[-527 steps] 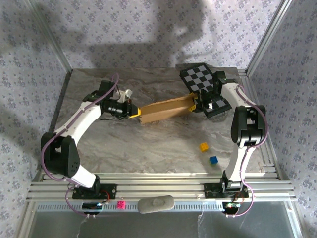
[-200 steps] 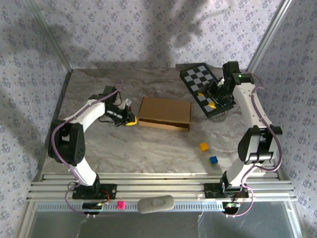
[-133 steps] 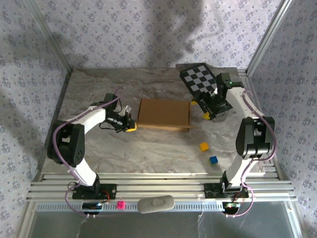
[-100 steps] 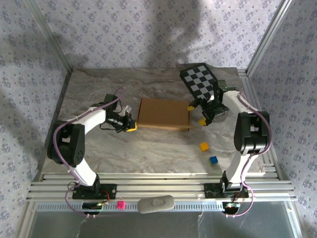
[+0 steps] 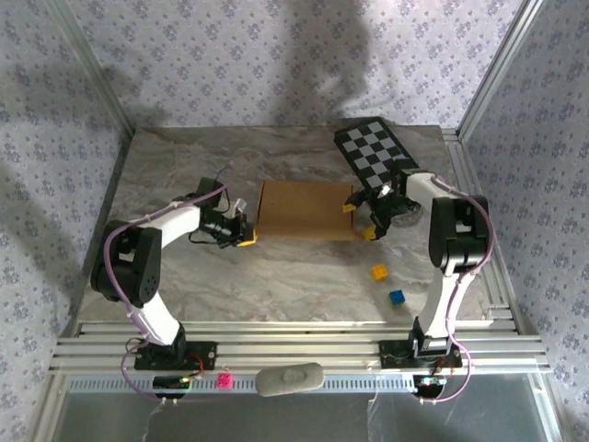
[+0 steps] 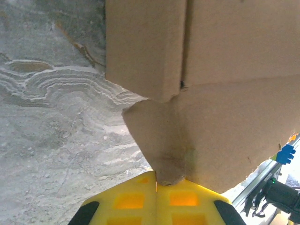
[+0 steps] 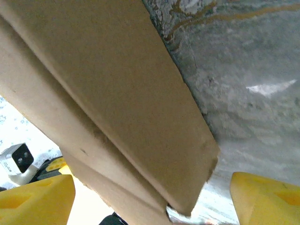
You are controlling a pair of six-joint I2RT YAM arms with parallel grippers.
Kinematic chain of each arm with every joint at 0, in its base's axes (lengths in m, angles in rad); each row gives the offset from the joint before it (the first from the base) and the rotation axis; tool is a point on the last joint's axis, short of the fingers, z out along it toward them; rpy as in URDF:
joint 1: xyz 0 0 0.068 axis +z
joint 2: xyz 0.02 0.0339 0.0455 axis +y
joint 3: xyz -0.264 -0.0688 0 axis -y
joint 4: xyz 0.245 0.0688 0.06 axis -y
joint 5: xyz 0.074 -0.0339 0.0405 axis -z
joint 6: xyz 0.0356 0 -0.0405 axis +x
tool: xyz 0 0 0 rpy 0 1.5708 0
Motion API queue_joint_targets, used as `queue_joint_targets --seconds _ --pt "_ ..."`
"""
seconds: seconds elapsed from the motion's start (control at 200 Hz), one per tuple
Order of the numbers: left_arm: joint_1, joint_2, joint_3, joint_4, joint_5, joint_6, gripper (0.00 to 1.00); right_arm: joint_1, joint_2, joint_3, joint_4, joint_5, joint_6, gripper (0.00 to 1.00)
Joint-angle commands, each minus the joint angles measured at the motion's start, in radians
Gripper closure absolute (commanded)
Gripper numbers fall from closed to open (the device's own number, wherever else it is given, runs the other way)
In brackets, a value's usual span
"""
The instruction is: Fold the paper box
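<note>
the paper box [image 5: 306, 210] lies flat on the bench [image 5: 276, 285], around the middle, with its broad brown face up. the left pincer [image 5: 244, 236] sits low at the box's near left corner, its yellow fingers [image 6: 131, 201] pressed together on the tip of a cardboard flap. the right pincer [image 5: 360, 219] is at the box's right edge, spread wide apart, with that edge between its tips. a checkered board [image 5: 373, 147] lies far right. a yellow cube [image 5: 378, 273] and a blue cube [image 5: 397, 296] sit near right, apart from the box.
</note>
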Motion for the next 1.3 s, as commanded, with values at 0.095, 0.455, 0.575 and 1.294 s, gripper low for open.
queue_joint_targets --seconds 0.095,0.455,0.575,1.294 --pt "-0.001 0.015 -0.009 0.031 -0.005 -0.021 1.0 0.016 0.061 0.0 0.067 -0.091 -0.019 0.17" --pt "-0.001 0.014 -0.017 0.065 -0.004 -0.037 1.0 0.031 0.071 -0.018 0.139 -0.129 0.04 0.47" --pt "-0.001 -0.045 -0.014 0.039 -0.016 -0.047 0.91 0.021 0.058 -0.013 0.139 -0.129 0.067 0.54" --pt "0.144 -0.143 0.282 -0.188 -0.139 -0.029 0.51 0.004 0.116 0.108 0.035 -0.136 0.036 0.74"
